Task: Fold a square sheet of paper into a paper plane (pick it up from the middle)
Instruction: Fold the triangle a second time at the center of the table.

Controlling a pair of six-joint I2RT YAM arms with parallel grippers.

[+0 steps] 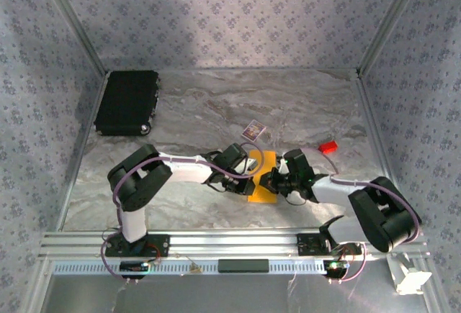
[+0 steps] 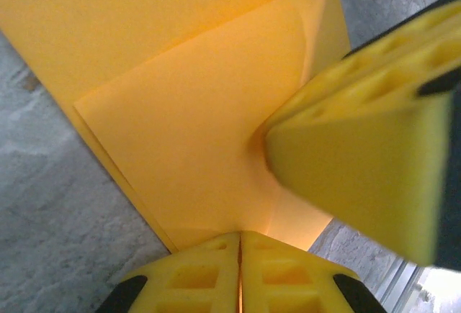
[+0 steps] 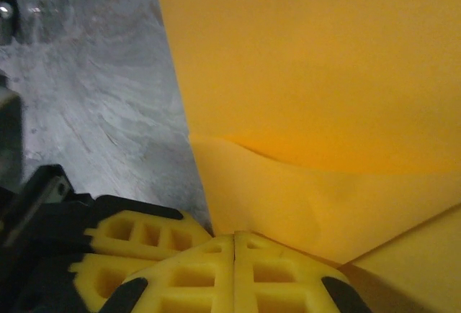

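A thin orange-yellow paper sheet [image 1: 261,195], already partly folded into overlapping layers, sits on the grey marbled tabletop [image 1: 216,104] around its middle, somewhat nearer the near edge. Both arms reach in over it from either side. The left gripper [image 2: 240,245] has its yellow fingers pressed together, with a corner of the sheet running in between the tips. The right gripper [image 3: 235,248] is likewise closed tight on the paper, where a soft curved fold rises just above its fingertips. The two grippers are very close, and one of the right gripper's yellow fingers [image 2: 360,169] looms large in the left wrist view over the sheet.

Just beyond the paper lies a small purple-and-white patterned card [image 1: 253,129]. A tiny red block [image 1: 328,147] rests toward the right edge. A black ribbed case [image 1: 127,102] sits in the far left corner.
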